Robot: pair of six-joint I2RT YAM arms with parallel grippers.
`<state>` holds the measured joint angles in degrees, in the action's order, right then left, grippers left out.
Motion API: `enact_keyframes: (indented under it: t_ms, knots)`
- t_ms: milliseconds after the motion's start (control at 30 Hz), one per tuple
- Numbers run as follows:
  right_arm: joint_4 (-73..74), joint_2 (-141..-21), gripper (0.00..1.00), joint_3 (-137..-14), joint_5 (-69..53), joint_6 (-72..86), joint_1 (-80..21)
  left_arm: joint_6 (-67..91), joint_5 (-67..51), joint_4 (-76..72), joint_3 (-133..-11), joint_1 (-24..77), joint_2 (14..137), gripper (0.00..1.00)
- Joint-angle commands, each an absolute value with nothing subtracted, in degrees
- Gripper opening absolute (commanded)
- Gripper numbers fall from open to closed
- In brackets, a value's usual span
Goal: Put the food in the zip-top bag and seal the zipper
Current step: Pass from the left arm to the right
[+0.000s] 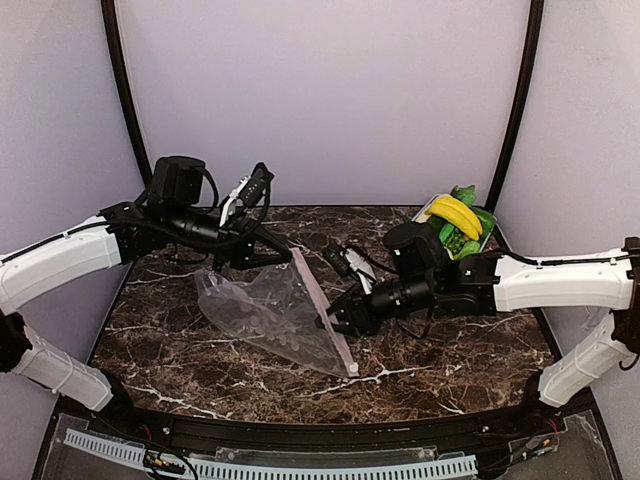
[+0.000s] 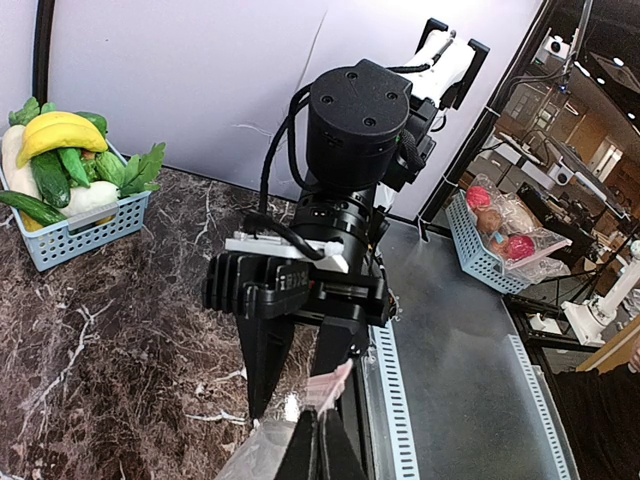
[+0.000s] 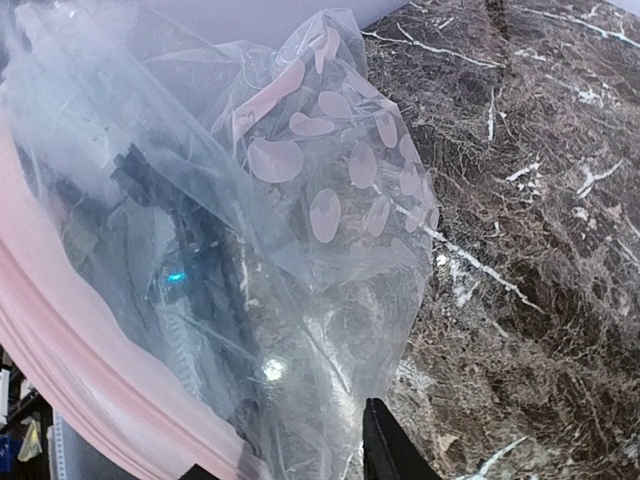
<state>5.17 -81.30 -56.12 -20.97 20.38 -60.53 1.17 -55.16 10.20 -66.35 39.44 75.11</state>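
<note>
The clear zip-top bag (image 1: 262, 312) with pale oval spots lies tilted across the marble table, its pink zipper (image 1: 325, 312) facing right. My left gripper (image 1: 283, 256) is shut on the zipper's far end and holds it lifted; the left wrist view shows the pink strip (image 2: 332, 388) pinched at my fingertips (image 2: 320, 415). My right gripper (image 1: 331, 320) is at the middle of the zipper, jaws apart, with bag (image 3: 300, 250) plastic between them and one finger (image 3: 385, 452) showing. The food (image 1: 457, 218), a banana bunch and green vegetables, sits in a basket at the back right.
The blue-grey slatted basket (image 2: 95, 228) holding the food stands at the table's far right corner. The right gripper (image 2: 295, 400) faces the left wrist camera closely. Beyond the table edge, another basket (image 2: 478, 255) holds red fruits. A perforated rail (image 1: 270, 465) runs along the near edge.
</note>
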Motion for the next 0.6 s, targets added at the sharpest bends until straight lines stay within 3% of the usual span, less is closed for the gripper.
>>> enact_keyframes:
  t_ms: [0, 300, 467, 567]
  knots:
    - [1.46, -81.62, 0.31, -57.61, -19.38, 20.57, -61.40, 0.95, -54.95, 10.52, -67.50, 39.64, 74.97, 0.01]
    - [1.30, -78.84, 0.21, -56.30, -17.47, 20.89, -61.45, 0.77, -53.81, 10.81, -67.57, 39.64, 75.25, 0.01]
    - [0.30, -78.73, 0.00, -56.11, -17.98, 21.26, -61.51, 0.92, -53.61, 10.81, -67.59, 39.64, 75.70, 0.01]
    - [0.26, -78.41, 0.00, -55.90, -17.74, 21.34, -61.51, 0.63, -52.03, 11.02, -67.51, 39.64, 75.63, 0.01]
